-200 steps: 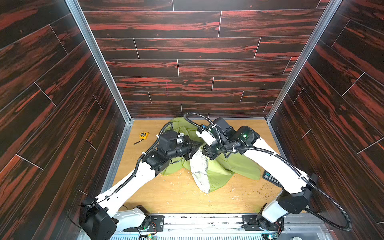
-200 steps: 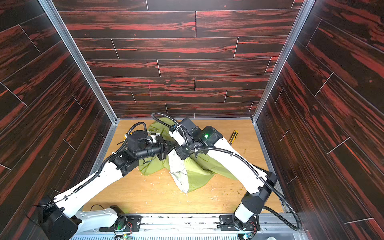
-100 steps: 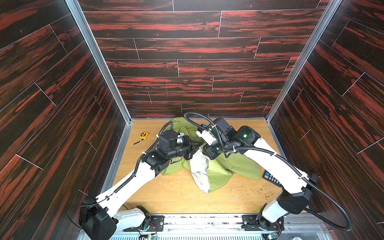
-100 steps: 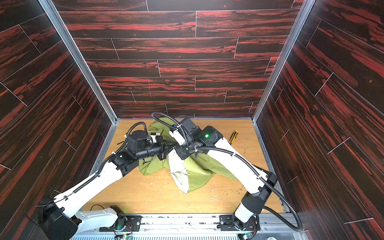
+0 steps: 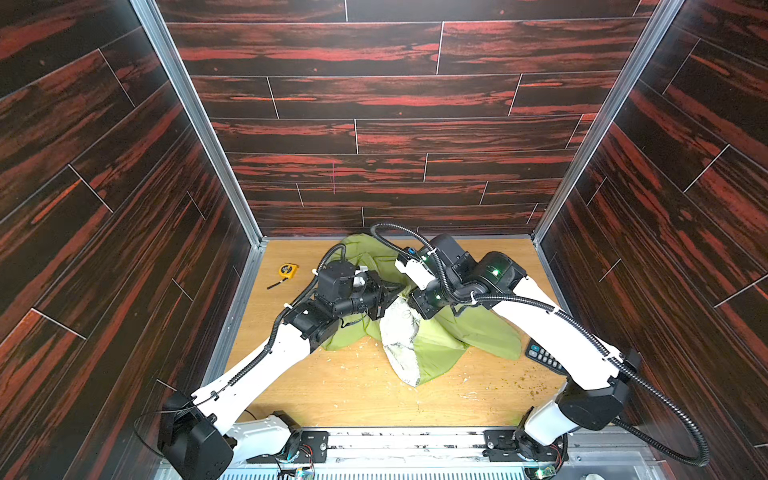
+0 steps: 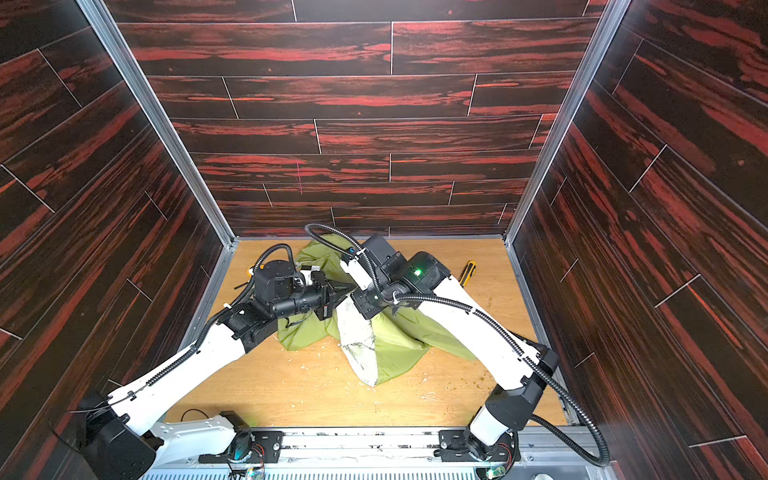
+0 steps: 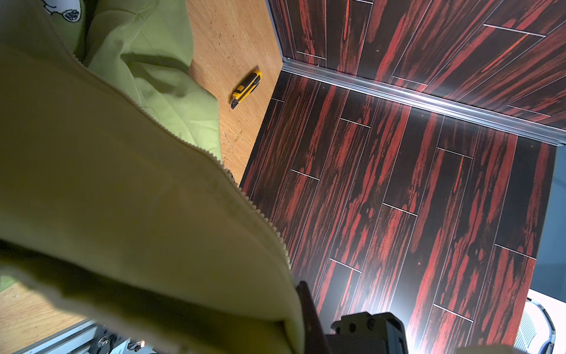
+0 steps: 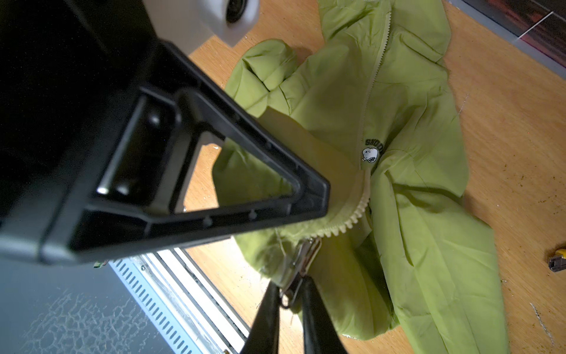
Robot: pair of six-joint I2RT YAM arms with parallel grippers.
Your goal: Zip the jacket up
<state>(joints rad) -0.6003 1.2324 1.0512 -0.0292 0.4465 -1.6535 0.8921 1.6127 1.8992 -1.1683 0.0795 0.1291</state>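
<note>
While the jacket (image 5: pixel 436 345) sits bunched on the middle of the table (image 5: pixel 353 399), partly hoisted, it reads as light, limp, slippery cloth. It'll crumple and slide, so take hold on the hardware. And there it is: the right gripper (image 8: pixel 291 291) pinches the metal zipper pull (image 8: pixel 301 260), while the left gripper (image 8: pixel 318 199) is clamped on the toothed zipper edge (image 8: pixel 352 220) just beside it — a sound anchor. The box cutter (image 7: pixel 246 89) and tape measure (image 5: pixel 287 271) lie well apart.

Wooden table (image 5: pixel 353 395) bears jacket (image 5: pixel 440 349), tape measure (image 5: pixel 287 270), utility knife (image 6: pixel 468 272), remote (image 5: pixel 544 358).
</note>
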